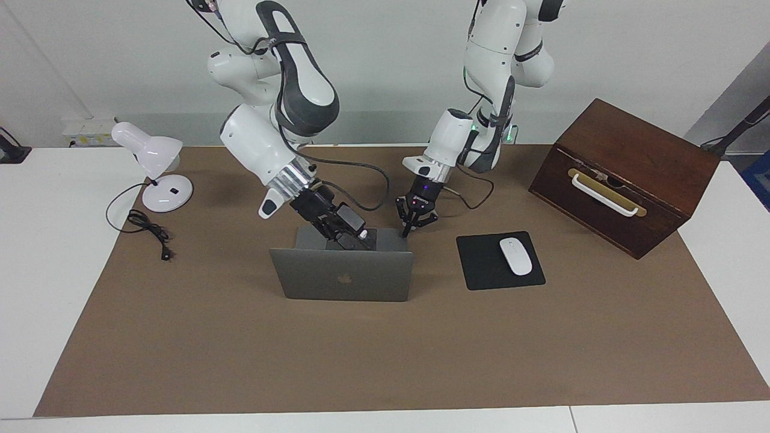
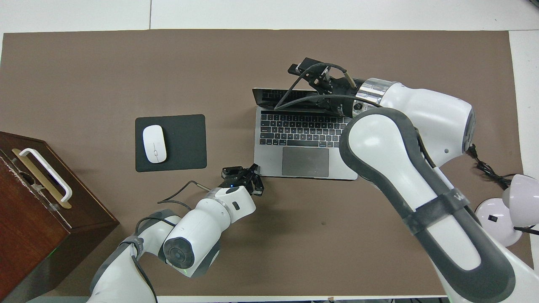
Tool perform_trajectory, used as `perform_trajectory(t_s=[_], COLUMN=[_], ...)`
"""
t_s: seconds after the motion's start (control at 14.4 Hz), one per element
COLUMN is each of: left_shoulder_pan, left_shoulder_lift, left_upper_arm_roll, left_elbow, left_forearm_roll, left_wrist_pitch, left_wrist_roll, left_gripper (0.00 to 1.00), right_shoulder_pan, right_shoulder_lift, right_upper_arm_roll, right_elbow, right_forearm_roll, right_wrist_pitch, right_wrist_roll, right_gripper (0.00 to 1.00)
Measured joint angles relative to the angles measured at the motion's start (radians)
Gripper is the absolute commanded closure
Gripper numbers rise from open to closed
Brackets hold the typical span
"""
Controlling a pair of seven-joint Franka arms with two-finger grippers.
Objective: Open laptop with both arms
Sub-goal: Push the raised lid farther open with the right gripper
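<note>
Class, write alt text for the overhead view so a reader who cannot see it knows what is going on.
An open silver laptop sits on a brown mat; the right gripper is at its raised lid, while the left gripper, shut, presses the deck's near corner. A white mouse lies on a black pad beside it.

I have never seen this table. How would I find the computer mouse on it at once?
Start at the big brown wooden box with the white handle, at the left arm's end of the table. Between it and the open laptop lies a black square mouse pad. The mouse is the small white oval on that pad, the only white thing there.
</note>
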Motion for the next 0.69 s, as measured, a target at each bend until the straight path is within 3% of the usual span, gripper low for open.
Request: perform_trajectory(t_s=[0.69], left_shoulder_pan=[0.0], left_shoulder_lift=[0.0], left_upper_arm_roll=[0.0], left_elbow=[0.0], left_forearm_roll=[0.0], left_wrist_pitch=[0.0], left_wrist_roll=[0.001], left_gripper=[1.0], right_shoulder_pan=[-0.03], right_shoulder_lift=[0.045], right_upper_arm_roll=[0.0], right_elbow=[0.064], right_forearm_roll=[-0.035], right_wrist_pitch=[-0.016], right_wrist_roll=[-0.001], right_gripper=[0.0])
